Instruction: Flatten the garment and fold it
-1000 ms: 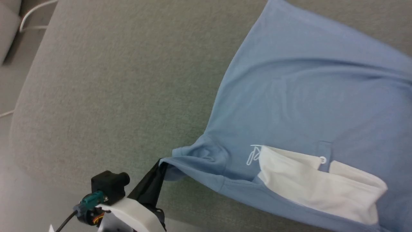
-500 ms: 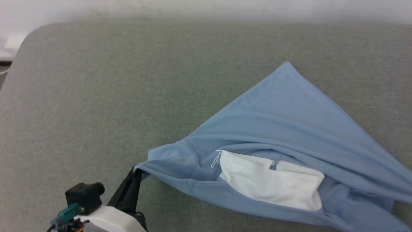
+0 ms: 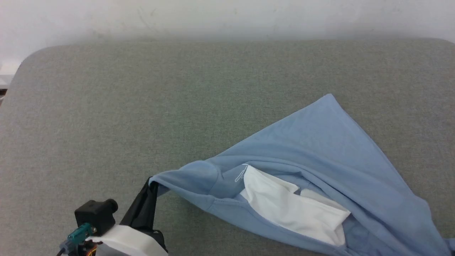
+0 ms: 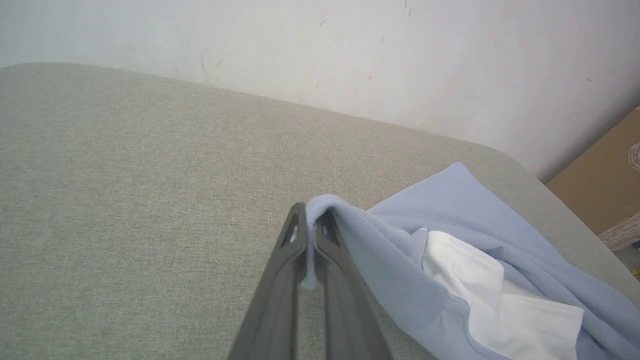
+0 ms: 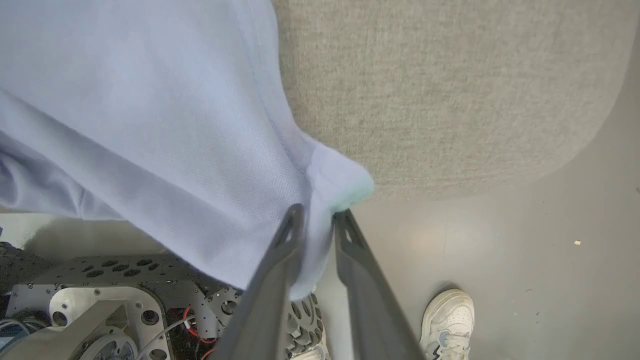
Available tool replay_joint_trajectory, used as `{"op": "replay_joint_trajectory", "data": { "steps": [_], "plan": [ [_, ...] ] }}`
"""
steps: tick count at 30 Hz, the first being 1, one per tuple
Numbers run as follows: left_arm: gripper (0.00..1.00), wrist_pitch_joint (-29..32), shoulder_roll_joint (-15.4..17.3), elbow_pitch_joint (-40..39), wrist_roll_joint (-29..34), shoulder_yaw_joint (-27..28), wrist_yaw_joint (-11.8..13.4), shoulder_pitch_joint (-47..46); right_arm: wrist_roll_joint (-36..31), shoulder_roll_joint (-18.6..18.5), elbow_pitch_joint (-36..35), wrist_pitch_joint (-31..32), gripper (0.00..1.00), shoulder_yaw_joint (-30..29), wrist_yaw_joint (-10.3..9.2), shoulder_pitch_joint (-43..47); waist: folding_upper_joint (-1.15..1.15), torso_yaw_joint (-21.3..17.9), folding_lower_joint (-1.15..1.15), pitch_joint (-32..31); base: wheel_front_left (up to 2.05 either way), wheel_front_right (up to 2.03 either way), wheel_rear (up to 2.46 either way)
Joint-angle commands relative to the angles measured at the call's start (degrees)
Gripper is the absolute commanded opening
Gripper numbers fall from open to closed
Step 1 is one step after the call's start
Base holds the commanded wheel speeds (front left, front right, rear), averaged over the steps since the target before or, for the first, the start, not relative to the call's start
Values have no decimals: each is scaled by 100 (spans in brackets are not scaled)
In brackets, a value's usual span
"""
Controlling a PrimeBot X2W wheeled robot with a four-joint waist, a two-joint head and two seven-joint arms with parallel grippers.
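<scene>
**Garment and grasp points.** The garment (image 3: 320,142), a light blue polo shirt, is lying bunched in a rough triangle toward 4 o'clock on the grey fabric-covered table (image 3: 106,106). One corner is pointing to 12 o'clock. Its white collar (image 3: 291,209) is showing at the 6 o'clock side of the heap, and a small white outline logo (image 3: 241,174) is sitting just beside the collar at 10 o'clock.

The sleeve end is stretching out to 9 o'clock, where the left claw (image 3: 151,185) is pinching it. In the left wrist view, the left claw (image 4: 311,225) is closing narrowly on a fold of blue fabric (image 4: 380,240) that is draping over the fingertips.

In the right wrist view, the right claw (image 5: 319,215) is clamping a hemmed edge of the garment (image 5: 150,100). The cloth is spreading from there toward 10 o'clock.

**Surroundings.** A pale wall (image 3: 213,17) is running behind the table at 12 o'clock. Below the right claw, a grey floor (image 5: 500,225), a person's white shoe (image 5: 447,320) at 5 o'clock and the robot's perforated metal base (image 5: 100,290) at 7 o'clock are showing.
</scene>
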Motion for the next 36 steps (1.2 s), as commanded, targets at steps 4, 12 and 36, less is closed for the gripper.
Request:
{"op": "replay_joint_trajectory", "data": {
  "steps": [4, 12, 36],
  "plan": [
    [0, -43, -56, -15, 132, -35, -59, -165, -1, -156, -172, -160, 100, 115, -11, -417, 0, 164, 0, 70, 0, 0, 0],
    [0, -5, -137, -286, 446, -240, -86, -504, 121, -531, -488, -363, 100, 951, -11, -2005, 0, 679, 0, 536, 0, 0, 0],
    [0, 34, -1171, -81, 927, -1108, -474, -1505, -427, -1294, 2639, -214, 100, 2965, -11, -4969, 0, 2348, 0, 1883, 0, 0, 0]
  ]
}}
